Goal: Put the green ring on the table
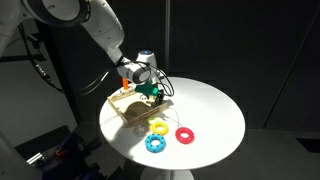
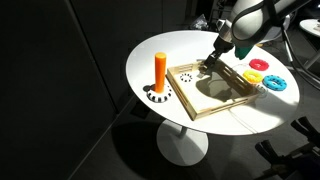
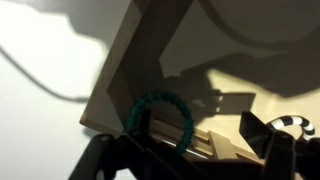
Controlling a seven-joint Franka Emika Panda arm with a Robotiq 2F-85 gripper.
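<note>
Your fingers [image 3: 138, 128] are standing partly apart, one seemingly touching the green ring [image 3: 165, 103], grip unclear, while your arm [image 1: 95, 30] is reaching down over the wooden tray [image 2: 200, 100].

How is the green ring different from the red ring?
The green ring is green, at the gripper's fingertips over the wooden tray, and looks tipped up. The red ring is red and lies flat on the table, untouched. Both are small rings with a hole.
</note>
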